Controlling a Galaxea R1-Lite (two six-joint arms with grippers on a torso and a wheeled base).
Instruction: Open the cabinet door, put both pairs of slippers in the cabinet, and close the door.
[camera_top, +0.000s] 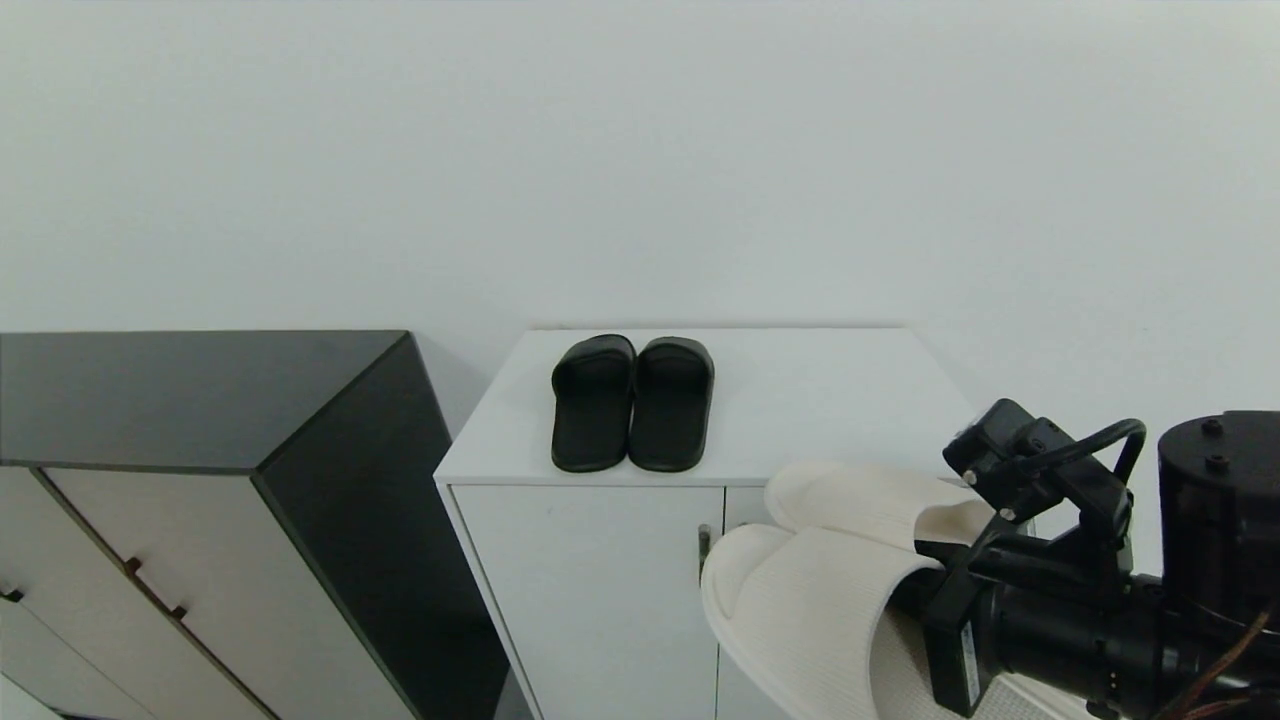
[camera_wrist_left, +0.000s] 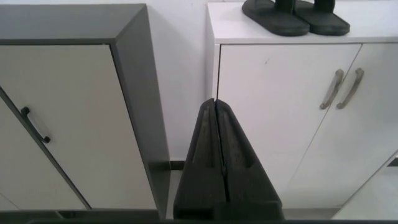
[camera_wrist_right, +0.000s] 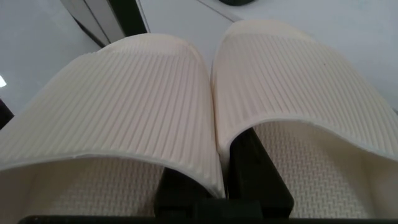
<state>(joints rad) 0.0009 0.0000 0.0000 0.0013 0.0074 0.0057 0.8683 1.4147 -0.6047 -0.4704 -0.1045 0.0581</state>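
right gripper (camera_wrist_right: 225, 180) clamped on a pair of cream ribbed fabric slippers (camera_top: 830, 560), held up in front of the white two-door cabinet (camera_top: 600, 590).
left gripper (camera_wrist_left: 216, 115) has its fingers pressed together on nothing, facing the cabinet's shut doors; a pair of black rubber slide slippers (camera_top: 632, 405) sits side by side on the cabinet top.

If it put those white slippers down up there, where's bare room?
White cabinet top: bare from the black slippers to its right edge; a narrow strip left of them. The dark cabinet top is bare too. Crowded at the front right corner, where the right gripper holds the white slippers.
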